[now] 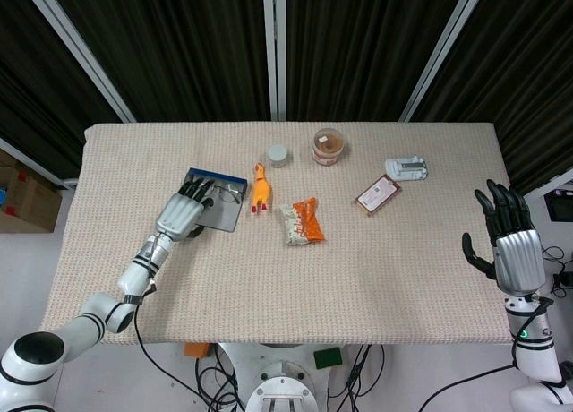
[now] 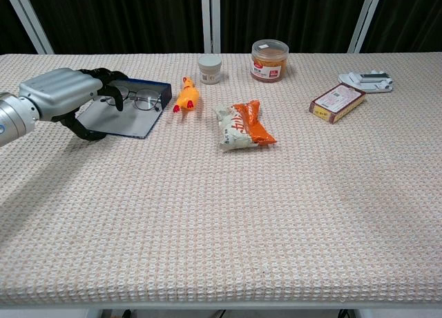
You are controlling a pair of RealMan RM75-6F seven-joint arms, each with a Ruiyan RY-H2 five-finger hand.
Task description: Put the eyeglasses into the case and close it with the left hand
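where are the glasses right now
The eyeglasses lie in the open case on the table's left side in the chest view, just left of the yellow chicken toy, with the left hand at the case's left edge.

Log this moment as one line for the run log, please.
left hand: over open case, fingers apart | eyeglasses: lying in case | lid: not yet closed | right hand: open, off table edge
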